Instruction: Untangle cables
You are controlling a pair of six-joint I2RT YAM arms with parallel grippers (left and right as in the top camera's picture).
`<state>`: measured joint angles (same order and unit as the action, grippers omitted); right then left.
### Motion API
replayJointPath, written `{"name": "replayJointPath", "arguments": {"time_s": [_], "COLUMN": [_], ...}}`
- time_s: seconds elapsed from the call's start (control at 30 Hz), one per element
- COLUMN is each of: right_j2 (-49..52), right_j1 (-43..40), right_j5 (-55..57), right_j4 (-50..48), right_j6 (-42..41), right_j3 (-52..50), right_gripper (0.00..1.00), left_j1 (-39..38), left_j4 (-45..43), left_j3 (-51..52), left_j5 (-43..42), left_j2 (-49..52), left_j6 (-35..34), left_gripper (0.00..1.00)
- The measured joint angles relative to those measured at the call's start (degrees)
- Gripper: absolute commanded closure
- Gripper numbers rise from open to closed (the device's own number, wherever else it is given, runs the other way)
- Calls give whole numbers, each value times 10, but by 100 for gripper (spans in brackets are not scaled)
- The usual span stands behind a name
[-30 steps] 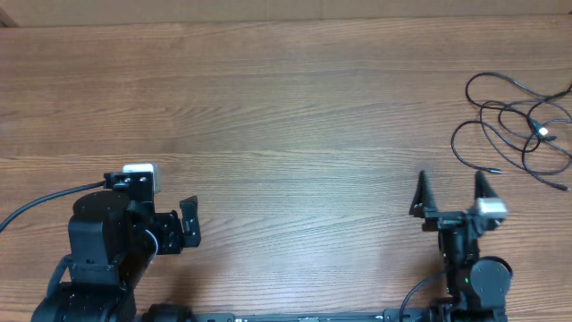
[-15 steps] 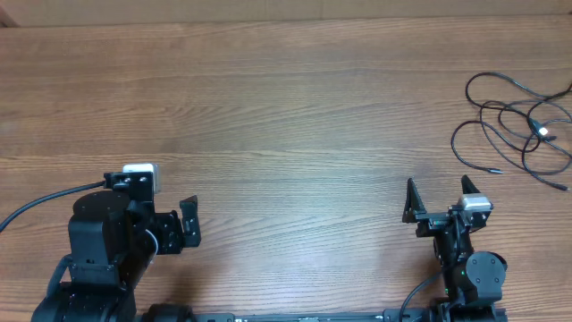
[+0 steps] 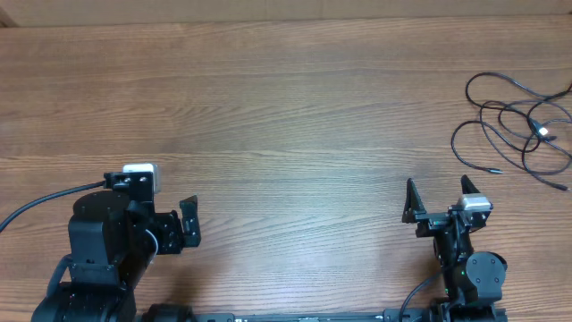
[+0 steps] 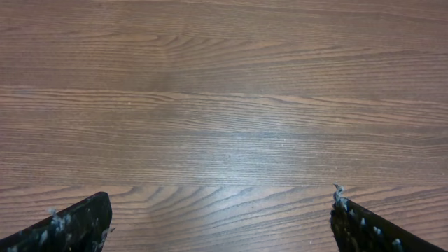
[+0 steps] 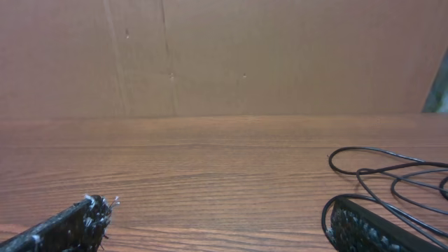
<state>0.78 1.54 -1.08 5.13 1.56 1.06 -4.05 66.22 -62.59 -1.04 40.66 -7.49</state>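
Note:
The cables [image 3: 518,121] are thin black cords lying in loose tangled loops at the table's far right, with a silver-tipped plug among them. They also show at the right of the right wrist view [image 5: 392,175]. My right gripper [image 3: 439,197] is open and empty near the front edge, well short and left of the cables. Its fingers frame bare wood in the right wrist view [image 5: 217,217]. My left gripper [image 3: 188,224] is open and empty at the front left, far from the cables. Its fingertips show over bare wood in the left wrist view [image 4: 220,217].
The wooden table [image 3: 286,116] fills the overhead view. A brown board wall [image 5: 224,56] stands behind the table's far edge. A thick black arm cable [image 3: 36,206] runs off the left edge by the left arm.
My right gripper drew back toward the front edge and slightly left between one second ago and half a second ago, and has held still since. The left arm and the cables have not moved.

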Motion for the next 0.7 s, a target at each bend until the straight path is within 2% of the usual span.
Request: {"name": "replayJointPath", "arguments": {"time_s": [0.47,0.7], "right_j2": [0,0], "right_j1": [0,0], "right_j5": [0,0], "right_j4": [0,0], "right_j6": [0,0], "right_j3": [0,0], "right_gripper": [0,0], "left_j1": [2,33], "left_j4": [17,-96], "left_j3": [5,113], "left_j5": [-2,-7], "left_j2": [-14,-130], "left_j6": [0,0], "left_gripper": [1,0]}}
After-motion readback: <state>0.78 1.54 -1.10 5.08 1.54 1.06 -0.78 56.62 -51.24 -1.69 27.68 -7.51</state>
